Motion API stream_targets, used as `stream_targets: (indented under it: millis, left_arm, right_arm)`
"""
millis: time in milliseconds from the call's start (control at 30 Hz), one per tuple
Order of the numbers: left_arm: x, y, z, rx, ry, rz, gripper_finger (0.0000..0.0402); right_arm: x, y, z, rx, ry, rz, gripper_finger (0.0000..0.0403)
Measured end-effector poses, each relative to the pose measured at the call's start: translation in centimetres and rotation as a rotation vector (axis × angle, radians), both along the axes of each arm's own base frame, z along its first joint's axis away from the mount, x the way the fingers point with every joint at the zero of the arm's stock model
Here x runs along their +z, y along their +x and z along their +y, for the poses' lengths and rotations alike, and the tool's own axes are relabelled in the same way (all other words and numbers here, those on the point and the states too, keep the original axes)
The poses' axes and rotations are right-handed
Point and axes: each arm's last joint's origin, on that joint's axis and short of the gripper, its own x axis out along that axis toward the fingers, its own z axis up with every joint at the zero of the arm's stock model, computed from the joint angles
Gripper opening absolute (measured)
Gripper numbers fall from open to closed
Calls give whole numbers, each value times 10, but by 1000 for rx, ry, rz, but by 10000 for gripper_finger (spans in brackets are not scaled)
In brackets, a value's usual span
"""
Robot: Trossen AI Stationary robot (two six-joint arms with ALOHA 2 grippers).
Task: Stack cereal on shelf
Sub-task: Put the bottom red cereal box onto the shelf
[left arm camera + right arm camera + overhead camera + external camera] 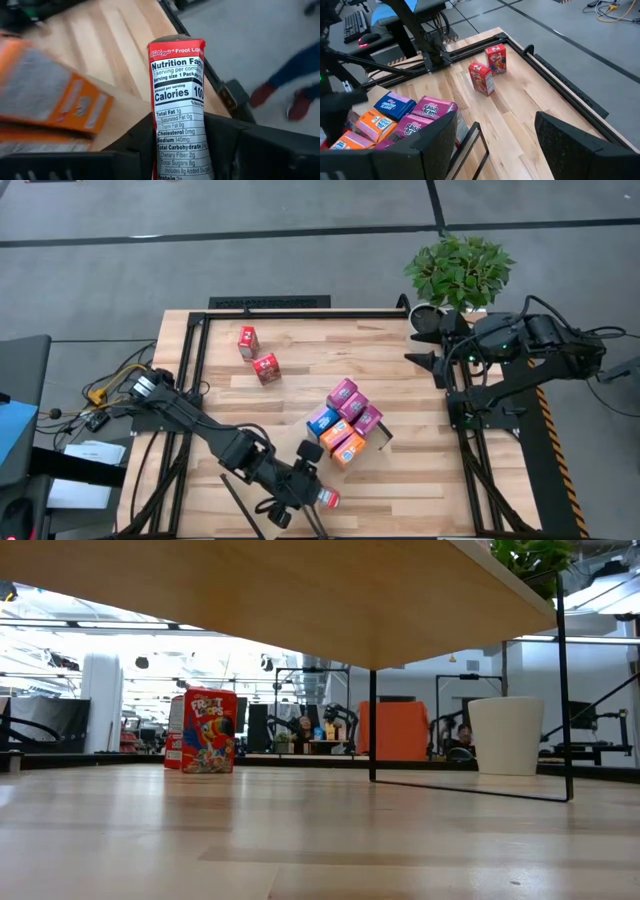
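My left gripper [318, 492] is held well above the near edge of the wooden table [300, 350], and between its two dark fingers [250, 150] stands one red Froot Loops box [180, 110], its nutrition panel facing my wrist camera; the fingers lie against both sides of the box, pinching it. In the high view that same box [328, 499] shows as a small red shape at the tip of the arm. My right gripper [432, 340] waits at the far right corner of the table, beside the potted plant [458, 270], with its two fingers [575, 145] spread wide and nothing between them. I count two more red boxes [257, 355] standing alone toward the far left of the table, close together but apart. In the middle lies a tight cluster [344, 423] in which I count three magenta-pink Raisin Bran boxes, one blue box and two orange boxes, touching one another. That makes nine small boxes in all. The shelf [300, 590] runs overhead in the low view as one pale wood board on thin black legs, and I cannot see any box on it. From table height one red Froot Loops box [208, 730] stands upright on the tabletop, and a white pot [507, 735] stands to the right.
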Motion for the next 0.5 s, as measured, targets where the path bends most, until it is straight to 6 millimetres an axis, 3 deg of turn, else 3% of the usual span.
stream_targets:
  millis: [200, 333, 400, 500]
  left_arm:
    - [43, -34, -4, 88, -34, -158, 115]
    - [69, -74, -3, 228, -56, -374, 115]
    - [65, -97, -3, 333, -91, -489, 115]
    - [38, -126, -1, 482, -174, -652, 115]
  right_arm:
    - [0, 0, 0, 1, 0, 0, 295]
    - [0, 0, 0, 1, -1, 1, 295]
    - [0, 0, 0, 3, -4, 2, 295]
    - [0, 0, 0, 3, -5, 2, 295]
